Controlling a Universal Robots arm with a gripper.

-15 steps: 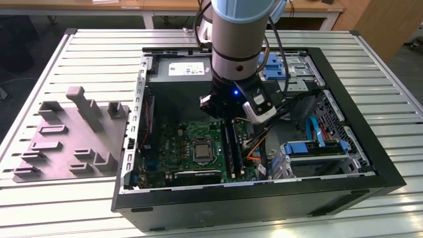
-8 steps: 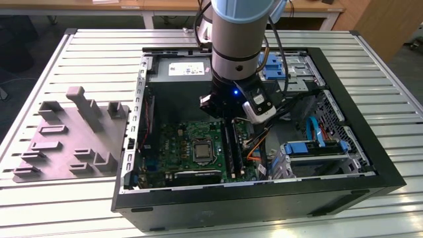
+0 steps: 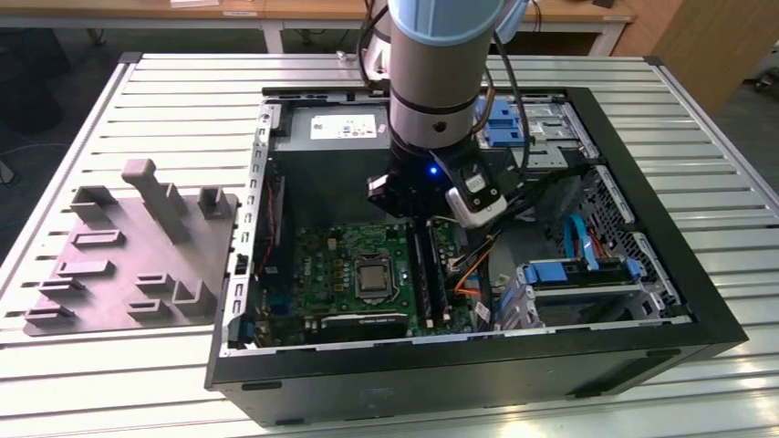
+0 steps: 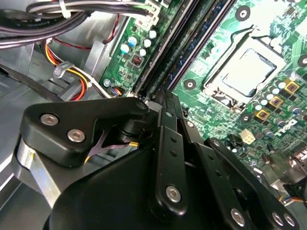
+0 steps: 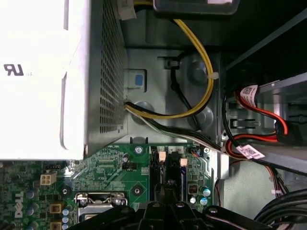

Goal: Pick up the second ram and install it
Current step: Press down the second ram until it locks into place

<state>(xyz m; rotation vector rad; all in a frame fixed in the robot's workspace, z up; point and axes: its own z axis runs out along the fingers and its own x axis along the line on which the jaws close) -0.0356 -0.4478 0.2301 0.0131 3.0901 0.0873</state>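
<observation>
- A white label with dark print is lying on top of the grey power-supply box (image 3: 335, 128) at the far end of the open computer case (image 3: 487, 374). In the first wrist view, red-and-white tags (image 5: 249, 152) are hanging on the red and black cables.
- The pincer (image 4: 161, 98) is reaching down into the case and hovering at the far end of the black slot rails (image 3: 422, 278). It is pressed together, but I cannot tell whether it is pinching anything.
- The second ram (image 5: 183, 175) is showing as a thin blue strip seen edge-on, standing among the slot rails just beside the pincer's tip in the first wrist view.
- The green motherboard (image 3: 353, 274) is lying flat on the case floor, with the processor socket (image 4: 249, 72) sitting open on the exterior view's left of the rails.
- Yellow and black wires (image 5: 204, 72) are looping from the power-supply box close to the rails' far end, narrowing the room there.
- Blue drive brackets (image 3: 502, 123) are sitting toward the exterior view's right of the arm.
- The case is resting on a ribbed metal bench (image 3: 681, 109), with a grey moulded fixture (image 3: 134, 265) lying to the exterior view's left.
</observation>
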